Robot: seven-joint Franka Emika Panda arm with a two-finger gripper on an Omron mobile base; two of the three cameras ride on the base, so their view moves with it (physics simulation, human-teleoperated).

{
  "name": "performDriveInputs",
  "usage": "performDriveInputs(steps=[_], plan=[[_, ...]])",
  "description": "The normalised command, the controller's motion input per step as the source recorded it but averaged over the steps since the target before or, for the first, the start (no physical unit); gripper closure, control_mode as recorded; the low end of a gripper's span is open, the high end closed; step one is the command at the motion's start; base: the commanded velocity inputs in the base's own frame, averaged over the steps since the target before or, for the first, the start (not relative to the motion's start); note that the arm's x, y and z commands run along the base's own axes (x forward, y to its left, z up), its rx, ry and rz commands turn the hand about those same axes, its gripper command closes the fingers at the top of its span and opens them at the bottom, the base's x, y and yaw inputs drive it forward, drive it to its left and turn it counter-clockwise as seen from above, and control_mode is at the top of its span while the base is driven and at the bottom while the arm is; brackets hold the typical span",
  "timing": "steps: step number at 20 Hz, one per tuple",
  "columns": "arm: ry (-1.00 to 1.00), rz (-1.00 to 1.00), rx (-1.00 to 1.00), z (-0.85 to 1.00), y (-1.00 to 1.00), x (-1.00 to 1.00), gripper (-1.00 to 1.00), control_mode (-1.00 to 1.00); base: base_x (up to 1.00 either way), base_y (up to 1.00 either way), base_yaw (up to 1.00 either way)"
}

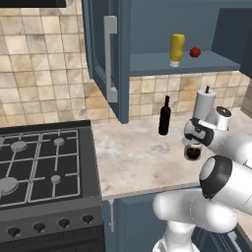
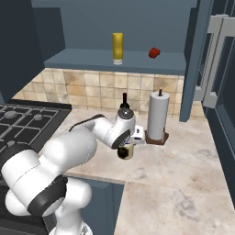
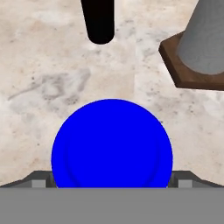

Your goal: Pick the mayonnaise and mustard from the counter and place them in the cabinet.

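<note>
The mayonnaise [image 3: 112, 144] stands on the beige counter [image 1: 133, 157], its blue lid large in the hand view. Its dark body [image 1: 193, 152] [image 2: 125, 152] shows just under the hand. My gripper [image 1: 193, 142] [image 2: 126, 146] [image 3: 112, 181] comes down over the jar, and a fingertip [image 3: 43, 181] presses against each side of the lid, so it is shut on the jar. The yellow mustard [image 1: 176, 48] [image 2: 118, 47] stands upright on the blue shelf of the open cabinet [image 1: 162, 64] [image 2: 82, 57], cap down.
A tall dark wine bottle [image 1: 165, 116] [image 3: 99, 22] stands behind the jar. A paper towel holder [image 1: 203, 103] [image 2: 157, 117] [image 3: 205, 39] is close on the right. A red ball [image 1: 195, 52] [image 2: 154, 53] lies on the shelf. The black stove [image 1: 39, 167] is at the left.
</note>
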Motion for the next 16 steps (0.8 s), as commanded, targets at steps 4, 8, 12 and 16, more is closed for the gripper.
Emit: performDriveInputs(steps=[4, 8, 12, 16], plan=[[-0.07, 0.0, 0.0, 0.84, 0.0, -0.44, 1.0, -1.0, 0.0, 0.0, 0.0], [-0.03, 0.0, 0.0, 0.9, 0.04, -0.13, 1.0, -1.0, 0.0, 0.0, 0.0], [0.0, 0.0, 0.0, 0.85, 0.16, 0.0, 1.0, -1.0, 0.0, 0.0, 0.0], [0.0, 0.0, 0.04, 0.77, 0.24, -0.08, 1.0, -1.0, 0.0, 0.0, 0.0]])
